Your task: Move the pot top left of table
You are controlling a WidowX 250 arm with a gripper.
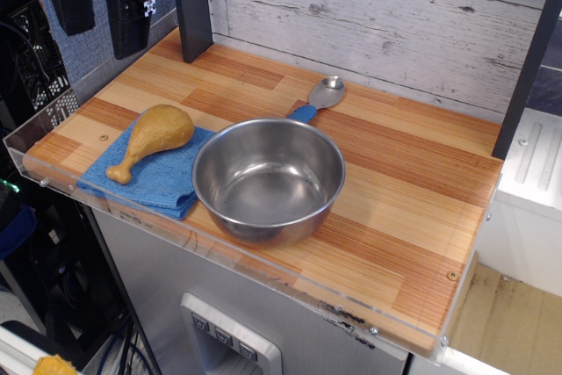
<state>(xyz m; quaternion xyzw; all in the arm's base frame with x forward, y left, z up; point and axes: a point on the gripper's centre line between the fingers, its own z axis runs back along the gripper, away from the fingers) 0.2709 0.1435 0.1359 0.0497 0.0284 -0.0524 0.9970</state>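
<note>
Gripper (pixel 99 17) hangs top left above the table's (pixel 413 191) far-left edge, black, two fingers (pixel 128 28) apart with a clear gap, holding nothing. Below it, blue cloth (pixel 154 177) lies near the front-left rim, toy chicken drumstick (pixel 151 140) resting on it (bone end toward the front). Pot (pixel 269 180) sits just right of the cloth, touching or overlapping its edge, upright, empty, near the front-center. Behind the pot, blue-handled spoon (pixel 318 99), bowl end pointing toward the back wall (pixel 395 15).
</note>
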